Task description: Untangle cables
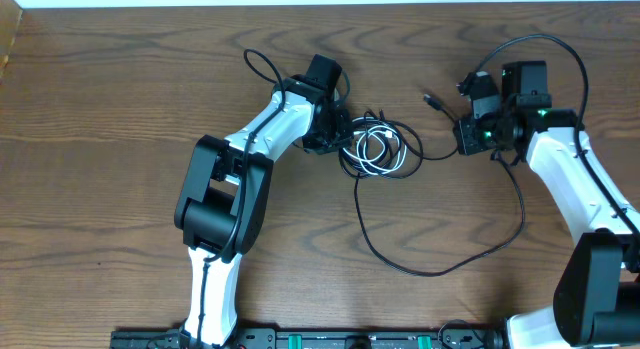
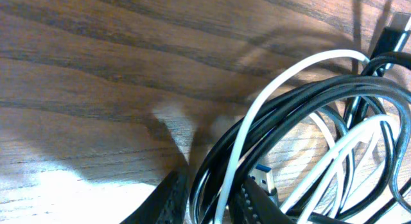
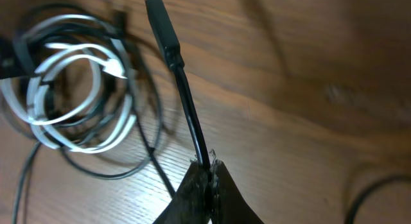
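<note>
The cables [image 1: 378, 149] lie as a knot of black and white loops in the middle of the table. My left gripper [image 1: 340, 134] is at the knot's left edge. In the left wrist view it [image 2: 212, 180] stands open, its fingers astride a white strand [image 2: 289, 76] and black strands [image 2: 321, 95], with a small gap beside them. A blue-tipped plug [image 2: 260, 176] lies by the right finger. My right gripper [image 1: 463, 132] is shut on a black cable [image 3: 183, 89] just behind its plug [image 3: 157, 18], to the right of the coil [image 3: 70, 89].
A long black cable [image 1: 400, 267] trails from the knot toward the front and curves back up to the right arm. Thicker black cords [image 1: 540, 44] arch over the right wrist. The table's far edge [image 1: 320, 7] runs behind both arms.
</note>
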`<state>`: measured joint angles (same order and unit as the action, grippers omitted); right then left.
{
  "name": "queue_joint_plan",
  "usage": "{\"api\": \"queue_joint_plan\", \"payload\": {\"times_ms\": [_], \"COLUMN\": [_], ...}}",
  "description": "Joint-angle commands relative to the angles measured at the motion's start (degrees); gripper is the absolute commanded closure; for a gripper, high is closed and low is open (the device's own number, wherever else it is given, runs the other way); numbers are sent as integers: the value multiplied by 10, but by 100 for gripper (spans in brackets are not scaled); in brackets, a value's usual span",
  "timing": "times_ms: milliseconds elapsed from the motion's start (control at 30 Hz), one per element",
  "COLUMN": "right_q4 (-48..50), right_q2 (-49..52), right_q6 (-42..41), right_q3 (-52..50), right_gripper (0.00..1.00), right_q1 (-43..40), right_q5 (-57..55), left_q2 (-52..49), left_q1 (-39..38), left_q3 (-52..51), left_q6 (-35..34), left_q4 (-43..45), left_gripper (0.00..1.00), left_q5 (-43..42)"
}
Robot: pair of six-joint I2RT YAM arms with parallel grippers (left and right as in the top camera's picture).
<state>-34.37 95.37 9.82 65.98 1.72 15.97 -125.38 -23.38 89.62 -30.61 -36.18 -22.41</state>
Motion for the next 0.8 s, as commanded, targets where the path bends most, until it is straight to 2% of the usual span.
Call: {"api": "queue_joint_plan", "payload": {"times_ms": [0,133,300,433,567,767], "right_q4": [39,111,167,217,275,296], "right_q2": [-4,-4,-4,-4,-3,-1], "right_q6": [-106,-125,-130,-130,-130,-130], "right_q3": [-35,-77,-111,-137,-165,-169], "right_gripper": [99,98,99,99,99,98], "right_q1": [-3,-2,-1,-1,-1,7], "right_q5": [-85,-90,-87,-66,-32,-27], "left_q2": [-10,33,73,86,86,86], "left_q1": [3,3,3,3,2,-13], "left_q3": [-10,-10,-10,-10,-10,-10], "left_q6": [39,51,51,50,49,33], "left_q4": [-14,-23,-24,-30,-44,-51], "left_gripper": [68,61,59,51,51,51], "left_q5": [34,36,36,35,34,34]}}
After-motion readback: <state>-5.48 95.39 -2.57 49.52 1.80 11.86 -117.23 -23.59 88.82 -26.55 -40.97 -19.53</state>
